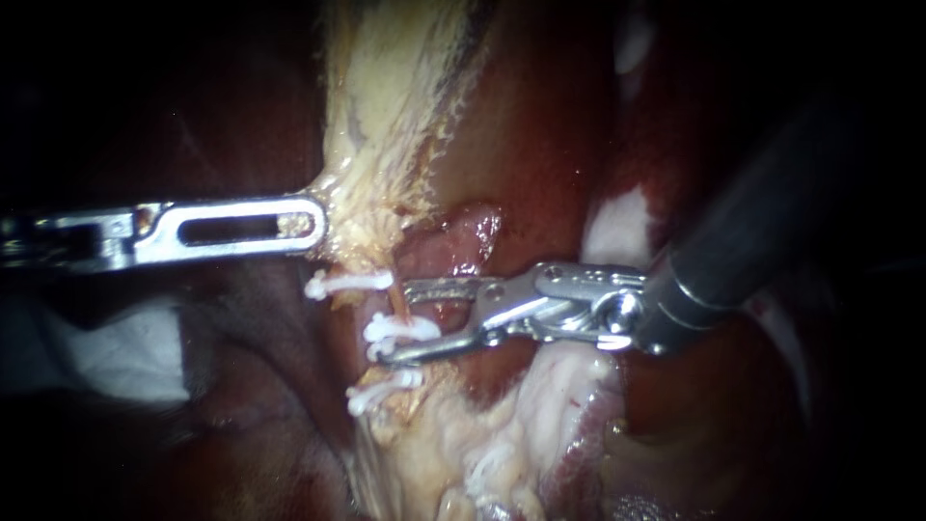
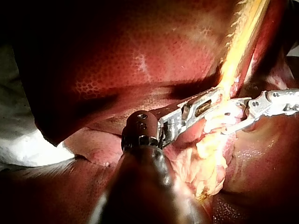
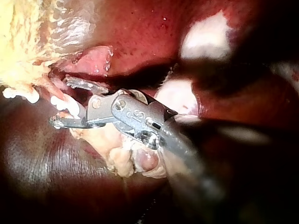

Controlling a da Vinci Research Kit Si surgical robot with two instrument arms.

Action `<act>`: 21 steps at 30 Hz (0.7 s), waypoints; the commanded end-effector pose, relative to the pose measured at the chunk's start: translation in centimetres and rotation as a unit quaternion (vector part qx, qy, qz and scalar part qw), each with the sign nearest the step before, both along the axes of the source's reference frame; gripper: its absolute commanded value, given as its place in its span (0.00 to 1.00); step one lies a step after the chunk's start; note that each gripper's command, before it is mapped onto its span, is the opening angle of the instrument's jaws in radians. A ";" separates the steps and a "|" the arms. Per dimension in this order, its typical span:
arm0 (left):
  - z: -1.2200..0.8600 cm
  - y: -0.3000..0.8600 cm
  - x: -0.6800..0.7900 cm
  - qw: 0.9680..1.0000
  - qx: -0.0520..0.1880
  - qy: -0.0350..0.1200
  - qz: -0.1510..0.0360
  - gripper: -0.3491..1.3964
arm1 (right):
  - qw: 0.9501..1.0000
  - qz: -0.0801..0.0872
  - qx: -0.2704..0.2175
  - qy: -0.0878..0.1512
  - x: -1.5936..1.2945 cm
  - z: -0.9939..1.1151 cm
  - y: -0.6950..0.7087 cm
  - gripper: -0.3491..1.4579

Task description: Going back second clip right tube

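Four white clips sit one below the other on the right tube (image 1: 393, 307): the top clip (image 1: 347, 284), the two middle clips (image 1: 400, 330) and the bottom clip (image 1: 381, 391). My right instrument (image 1: 397, 322) comes in from the right, and its jaws stand open, one above and one below the middle clips. In the right wrist view the same jaws (image 3: 60, 101) gape around the white clips (image 3: 60, 101). My left instrument (image 1: 307, 227) is shut on the pale yellow tissue (image 1: 371, 207) above the clips and holds it taut, as the left wrist view (image 2: 212, 100) also shows.
Dark red liver (image 1: 540, 125) lies behind and around the tube. White gauze (image 1: 125, 352) lies at the lower left, under my left instrument's shaft. Pale fatty tissue (image 1: 482, 434) spreads below the clips. My right instrument's dark shaft (image 1: 752, 241) crosses the right side.
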State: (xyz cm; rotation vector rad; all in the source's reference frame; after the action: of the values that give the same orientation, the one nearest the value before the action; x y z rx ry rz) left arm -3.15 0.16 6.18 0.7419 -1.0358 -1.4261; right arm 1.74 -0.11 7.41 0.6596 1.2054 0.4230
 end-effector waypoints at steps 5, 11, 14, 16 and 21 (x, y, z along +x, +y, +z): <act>0.01 -0.01 0.00 1.000 0.000 0.000 0.000 0.00 | 1.000 -0.009 -0.015 0.008 -0.34 -0.24 0.13 0.52; 0.02 -0.01 0.01 1.000 -0.001 0.000 0.001 0.00 | 1.000 -0.018 -0.020 0.016 -0.71 -0.49 0.24 0.52; 0.02 -0.01 0.00 1.000 -0.001 0.000 0.001 0.00 | 0.999 -0.021 -0.022 0.020 -0.85 -0.61 0.28 0.52; 0.03 -0.01 0.01 1.000 -0.001 -0.001 0.001 0.00 | 0.999 -0.024 -0.026 0.022 -0.94 -0.68 0.30 0.52; 0.04 0.00 0.01 1.000 -0.001 -0.001 0.001 0.00 | 0.999 -0.028 -0.031 0.026 -1.19 -0.88 0.38 0.52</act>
State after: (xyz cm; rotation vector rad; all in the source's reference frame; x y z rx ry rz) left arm -3.15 0.16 6.23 0.7418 -1.0371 -1.4236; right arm 0.50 0.29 6.50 0.6527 1.2422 0.3200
